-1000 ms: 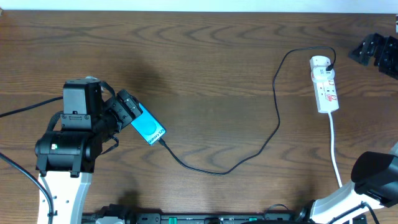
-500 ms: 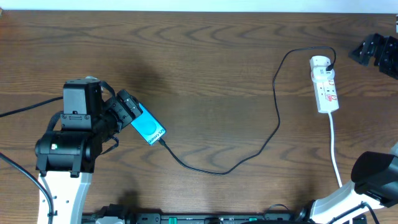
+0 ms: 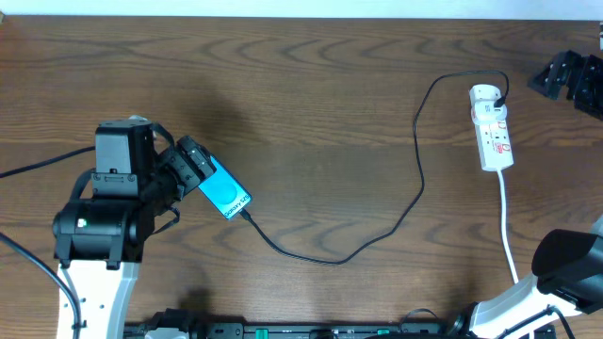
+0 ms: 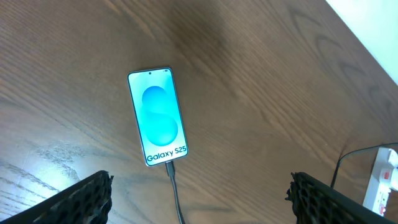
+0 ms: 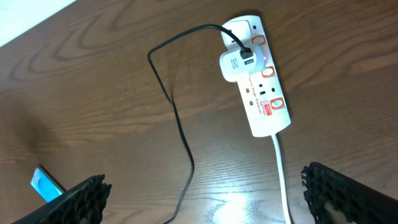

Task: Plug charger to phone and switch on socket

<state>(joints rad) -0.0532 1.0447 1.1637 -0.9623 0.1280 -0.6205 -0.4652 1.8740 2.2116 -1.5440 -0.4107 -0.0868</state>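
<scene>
Overhead, phone (image 3: pixel 224 195): lies flat on the table (image 3: pixel 311 85), screen up, toward the left side.
Overhead, charger (image 3: pixel 419 179): runs from the phone's lower end across to the socket (image 3: pixel 492 132) at far right, loose enough not to tug.
Left wrist, left fingers (image 4: pixel 87 199): hang spread wide and empty above the phone; probably nothing left to hold, with the connector looking seated.
Right wrist, right fingers (image 5: pixel 336 193): hover spread wide and empty over the socket, likely just parked.
Right wrist, socket: carries the charger's plug in the end outlet; impossible to tell whether switched on.
</scene>
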